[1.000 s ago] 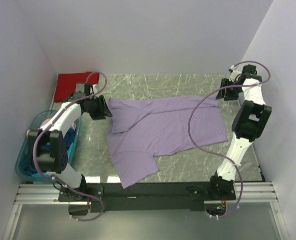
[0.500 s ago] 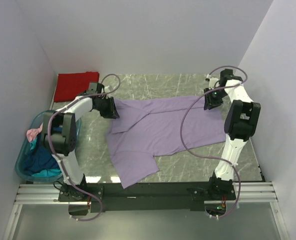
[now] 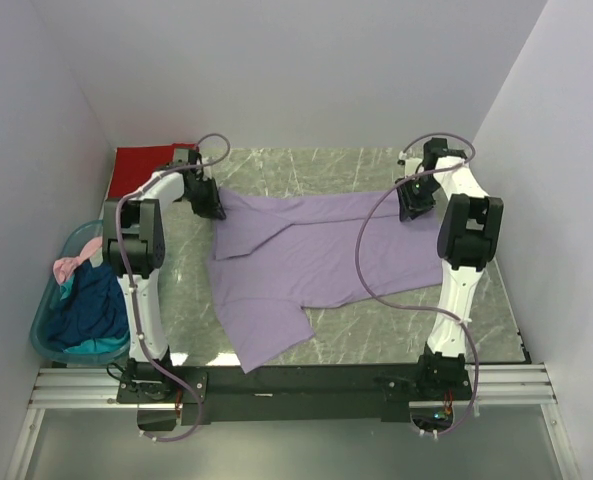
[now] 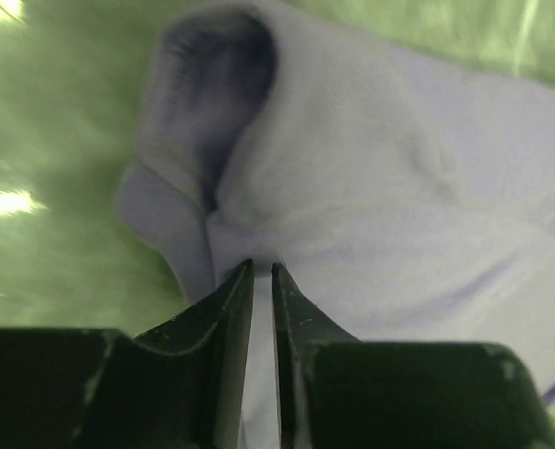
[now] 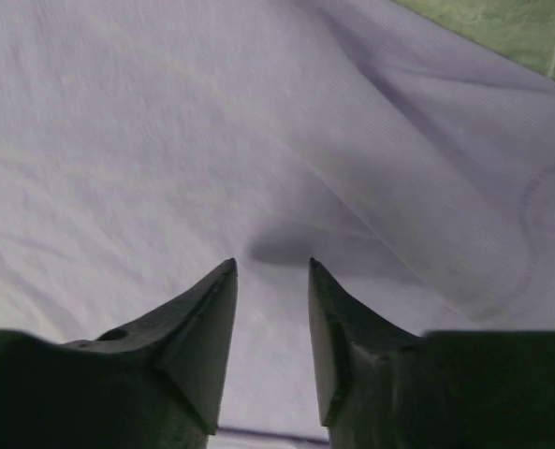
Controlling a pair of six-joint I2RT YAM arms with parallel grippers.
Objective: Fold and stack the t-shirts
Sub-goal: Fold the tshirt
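Purple t-shirt [image 3: 326, 250], one, lying under left end effector [image 4: 263, 271]; right end effector [image 5: 272, 267] slightly parted.

light purple t-shirt [image 3: 326, 250]: soft matt knit cloth, fine weave
red t-shirt [image 3: 136, 168]: matt cloth
tabletop [image 3: 306, 165]: smooth veined stone look, faint sheen
tub [image 3: 66, 355]: translucent glossy plastic
left gripper [image 4: 263, 273]: matt black fingers [image 4: 202, 346], speckled scuffs

Purple shirt [image 3: 316, 255] spread flat — rumpled, red shirt [image 3: 136, 170] perhaps folded, far-left

Teal tub [image 3: 48, 343], marbled tabletop [image 3: 376, 320]
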